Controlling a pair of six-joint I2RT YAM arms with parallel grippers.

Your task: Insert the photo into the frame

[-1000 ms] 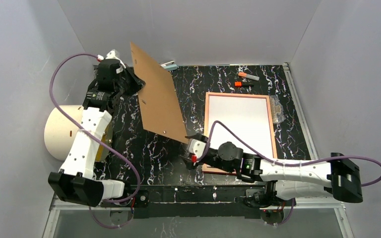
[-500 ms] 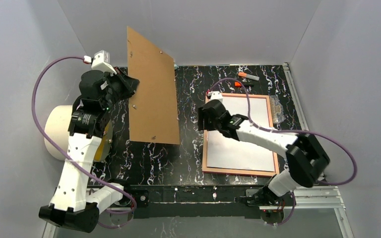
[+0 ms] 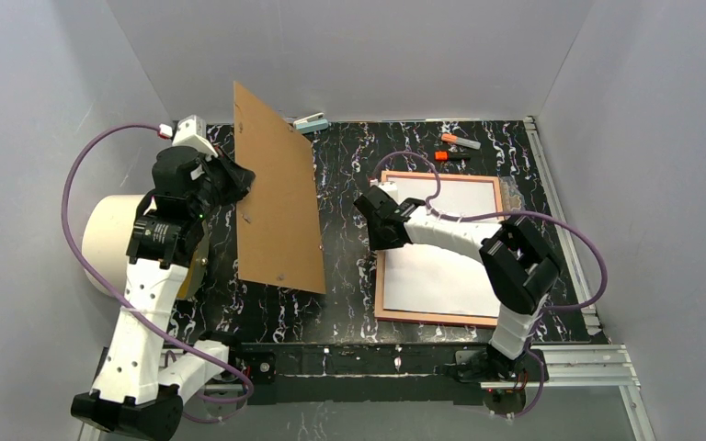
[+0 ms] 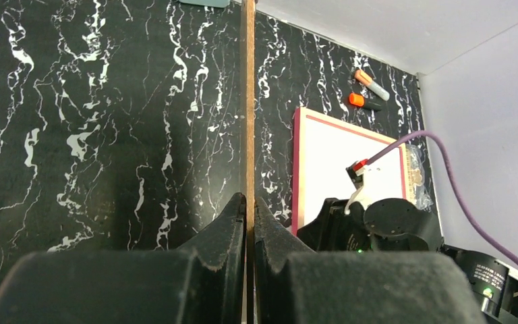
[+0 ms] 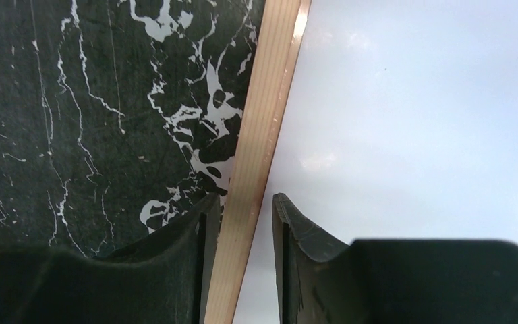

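Right fingers (image 5: 297,223) were spread astride the frame (image 5: 263,115) rail, not clamped. The photo (image 5: 411,121) lay white back up just beside the inner finger. Left fingers (image 4: 222,223) pinched the cardboard backing board (image 3: 276,202) upright. Best move was to close squarely on the rail only, clear of the print. Black marbled tabletop (image 3: 349,285), grey walls (image 3: 349,55).

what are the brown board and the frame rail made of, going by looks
brown board: probably cardboard or thin hardboard; flat matte tan, and very thin seen edge-on.
frame: the rail looks like pale wood or a wood-look composite; it has fine lengthwise lines and a slight sheen, but I cannot tell which.
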